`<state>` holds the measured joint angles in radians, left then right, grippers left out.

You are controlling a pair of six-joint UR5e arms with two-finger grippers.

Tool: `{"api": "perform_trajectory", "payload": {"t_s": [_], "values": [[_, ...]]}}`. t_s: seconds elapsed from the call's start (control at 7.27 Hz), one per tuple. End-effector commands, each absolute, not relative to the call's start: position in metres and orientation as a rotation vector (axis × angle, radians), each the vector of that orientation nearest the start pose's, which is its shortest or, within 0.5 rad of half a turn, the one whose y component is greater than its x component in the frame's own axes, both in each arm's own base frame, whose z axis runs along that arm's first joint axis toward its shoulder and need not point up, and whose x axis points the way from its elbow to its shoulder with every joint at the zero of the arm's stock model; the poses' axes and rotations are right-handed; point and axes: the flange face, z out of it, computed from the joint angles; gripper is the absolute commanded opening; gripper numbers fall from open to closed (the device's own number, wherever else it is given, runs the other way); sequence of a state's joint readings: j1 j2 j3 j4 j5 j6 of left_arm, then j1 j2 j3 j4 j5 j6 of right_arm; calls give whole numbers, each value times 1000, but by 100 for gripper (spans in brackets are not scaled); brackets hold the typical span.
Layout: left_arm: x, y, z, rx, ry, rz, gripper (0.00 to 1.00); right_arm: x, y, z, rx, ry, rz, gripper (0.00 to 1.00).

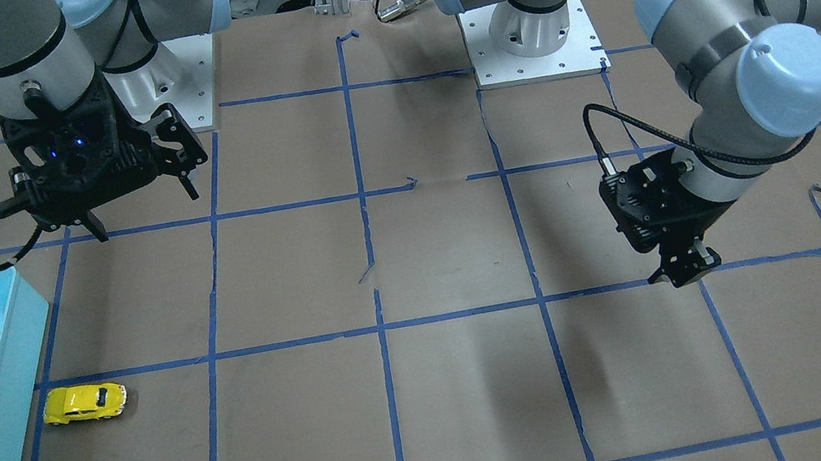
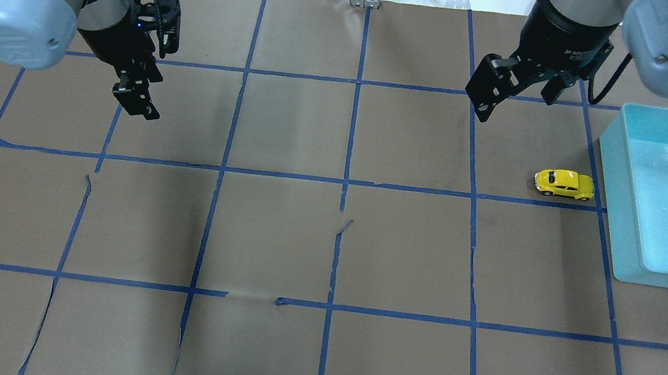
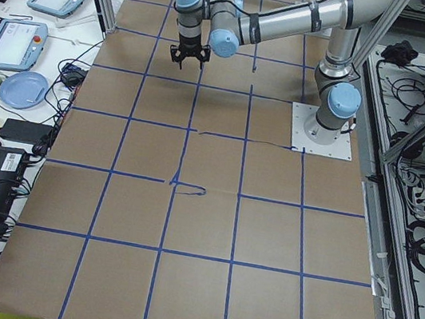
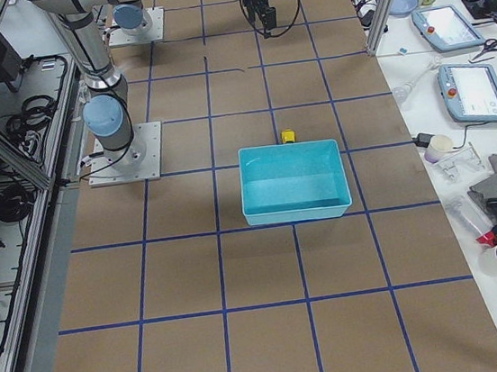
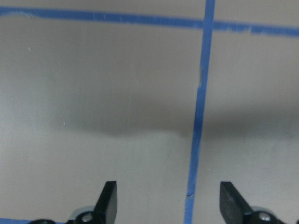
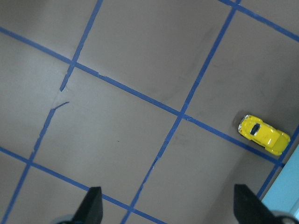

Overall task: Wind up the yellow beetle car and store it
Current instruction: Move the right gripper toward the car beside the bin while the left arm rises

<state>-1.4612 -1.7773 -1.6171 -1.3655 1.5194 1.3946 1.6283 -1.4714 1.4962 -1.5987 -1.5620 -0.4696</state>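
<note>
The yellow beetle car (image 2: 564, 183) stands on its wheels on the brown table paper, just beside the light-blue bin (image 2: 614, 176). It also shows in the front-facing view (image 1: 84, 403), the right wrist view (image 6: 264, 135) and the exterior right view (image 4: 288, 136). My right gripper (image 2: 515, 102) hangs open and empty above the table, apart from the car, on the side away from the bin; it also shows in the front-facing view (image 1: 144, 212) and its own wrist view (image 6: 170, 207). My left gripper (image 2: 136, 95) is open and empty over bare paper at the table's other end, and also shows in its wrist view (image 5: 168, 200).
The bin (image 1: 15, 334) is empty and sits at the table's right end, its wall a short way from the car. Blue tape lines grid the paper, with a few torn, lifted bits. Operator desks with tablets and cables lie beyond the table edge.
</note>
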Motion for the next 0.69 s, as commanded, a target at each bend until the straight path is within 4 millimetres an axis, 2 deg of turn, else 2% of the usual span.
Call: {"api": "perform_trajectory", "payload": {"t_s": [0.0, 0.14, 0.28, 0.41, 0.55], "values": [[-158, -535, 455, 1692, 2712, -25, 83, 144, -551, 440, -1359, 2807, 55, 100], [-175, -520, 472, 1551, 2768, -55, 84, 122, -567, 412, -1463, 2713, 99, 100], [-177, -512, 482, 1435, 2824, -81, 85, 104, -578, 390, -1546, 2648, 118, 100], [-178, -504, 485, 1247, 2913, -82, 87, 82, -588, 370, -1662, 2581, 92, 100], [-177, -502, 488, 1071, 2982, -88, 88, 55, -594, 338, -1700, 2551, 94, 100]]}}
